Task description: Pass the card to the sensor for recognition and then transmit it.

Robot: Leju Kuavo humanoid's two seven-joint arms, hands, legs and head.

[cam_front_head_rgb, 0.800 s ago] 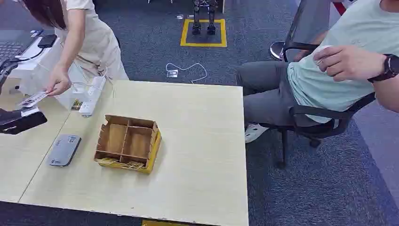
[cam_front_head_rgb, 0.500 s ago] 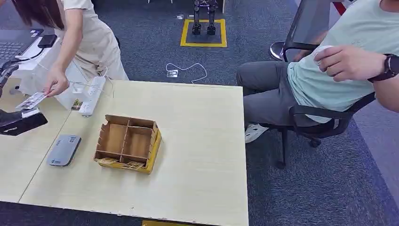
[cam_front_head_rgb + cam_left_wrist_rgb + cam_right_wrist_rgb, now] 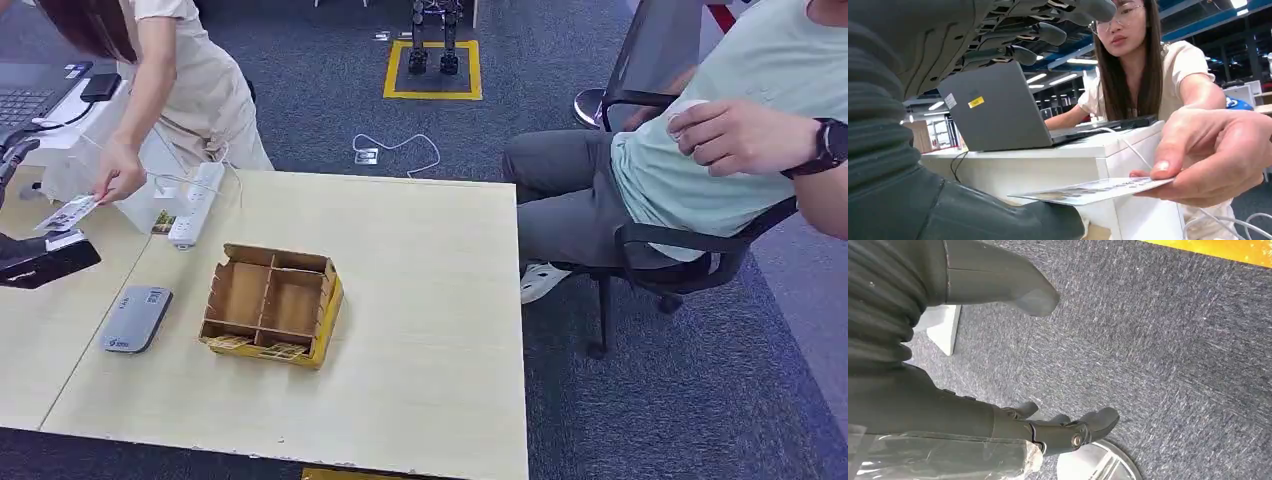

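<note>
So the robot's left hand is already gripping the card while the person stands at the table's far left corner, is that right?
Not quite. The person's hand holds the card, pinched at one end and offered toward the robot. The left hand is open, its fingers spread above the card and its thumb below, as the left wrist view shows. The person does stand at the table's far left corner.

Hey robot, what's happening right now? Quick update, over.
Left hand open, empty. Right hand open, hanging over the floor. A person's hand holds the card out to the left hand. Nothing blocking.
</note>
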